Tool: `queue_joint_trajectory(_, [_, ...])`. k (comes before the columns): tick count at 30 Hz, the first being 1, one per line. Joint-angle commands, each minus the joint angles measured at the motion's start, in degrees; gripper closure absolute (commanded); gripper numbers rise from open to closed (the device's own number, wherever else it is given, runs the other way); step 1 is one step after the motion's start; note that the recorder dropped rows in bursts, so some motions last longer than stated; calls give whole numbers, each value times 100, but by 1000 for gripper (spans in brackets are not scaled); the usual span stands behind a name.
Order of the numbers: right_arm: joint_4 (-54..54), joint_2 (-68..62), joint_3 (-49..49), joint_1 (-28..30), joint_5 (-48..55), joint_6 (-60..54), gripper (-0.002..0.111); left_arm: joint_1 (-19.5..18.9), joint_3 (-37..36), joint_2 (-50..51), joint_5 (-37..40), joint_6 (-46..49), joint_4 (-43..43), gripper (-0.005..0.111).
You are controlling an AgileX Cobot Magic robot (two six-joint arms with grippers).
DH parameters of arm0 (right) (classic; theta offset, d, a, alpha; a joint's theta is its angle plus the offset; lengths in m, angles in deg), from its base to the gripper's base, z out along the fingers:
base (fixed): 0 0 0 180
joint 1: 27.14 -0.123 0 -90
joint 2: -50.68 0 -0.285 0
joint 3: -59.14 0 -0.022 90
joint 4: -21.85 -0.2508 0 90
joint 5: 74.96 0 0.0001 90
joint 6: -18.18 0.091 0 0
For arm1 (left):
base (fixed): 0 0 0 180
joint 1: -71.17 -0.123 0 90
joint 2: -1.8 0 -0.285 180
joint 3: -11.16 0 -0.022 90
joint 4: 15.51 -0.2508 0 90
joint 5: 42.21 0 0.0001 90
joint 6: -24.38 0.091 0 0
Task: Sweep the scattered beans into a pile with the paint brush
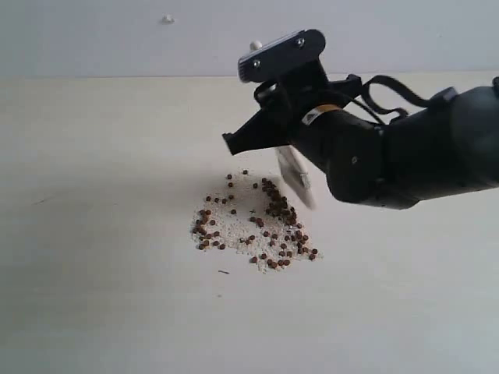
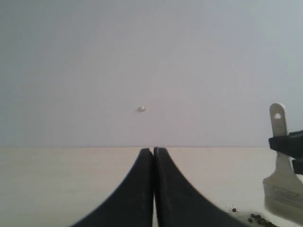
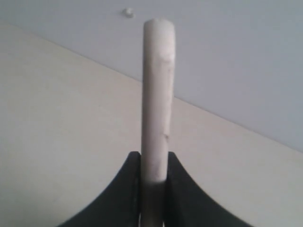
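Reddish-brown beans (image 1: pixel 253 226), mixed with whitish grains, lie in a loose patch on the pale table (image 1: pixel 101 234). They are densest in a pile (image 1: pixel 277 206) beside the brush. My right gripper (image 1: pixel 273 117) is shut on the handle of the paint brush (image 1: pixel 295 176), whose blurred bristles hang at the patch's far right edge. The right wrist view shows the pale handle (image 3: pixel 156 94) clamped in the right gripper (image 3: pixel 155 158). My left gripper (image 2: pixel 154 150) is shut and empty, high over the table. It faces the wall, with a few beans (image 2: pixel 258 219) nearby.
A plain grey wall (image 1: pixel 117 39) runs behind the table and carries a small white knob (image 1: pixel 167 19). The right arm's bulky black body (image 1: pixel 421 148) hangs over the table's right side. One thin dark speck (image 1: pixel 224 272) lies in front of the beans.
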Motion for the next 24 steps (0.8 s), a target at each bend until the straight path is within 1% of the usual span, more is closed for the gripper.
queue_joint_trajectory(1, [-2031, 516, 21, 12, -180, -2010, 108, 20, -14, 30, 39, 10, 35, 107])
queue_joint_trajectory(4, [-3685, 654, -27, 12, -420, -3353, 108, 20, -14, 30, 39, 10, 35, 107])
queue_joint_trajectory(6, [-4159, 695, -217, -32, -638, -3462, 108, 20, -14, 30, 39, 10, 35, 107])
queue_joint_trajectory(8, [-4259, 705, -498, -184, -1013, -3211, 108, 20, -14, 30, 39, 10, 35, 107])
queue_joint_trajectory(12, [-4268, 705, -1046, -784, -1585, -2459, 108, 20, -14, 30, 39, 10, 35, 107])
queue_joint_trajectory(17, [-4526, 681, -1307, -1418, -1805, -1812, 108, 20, -14, 30, 39, 10, 35, 107])
queue_joint_trajectory(21, [-4357, 569, -1290, -1714, -1881, -1214, 108, 20, -14, 30, 39, 10, 35, 107])
queue_joint_trajectory(24, [-4106, 392, -1292, -1755, -1856, -544, 108, 20, -14, 30, 39, 10, 35, 107])
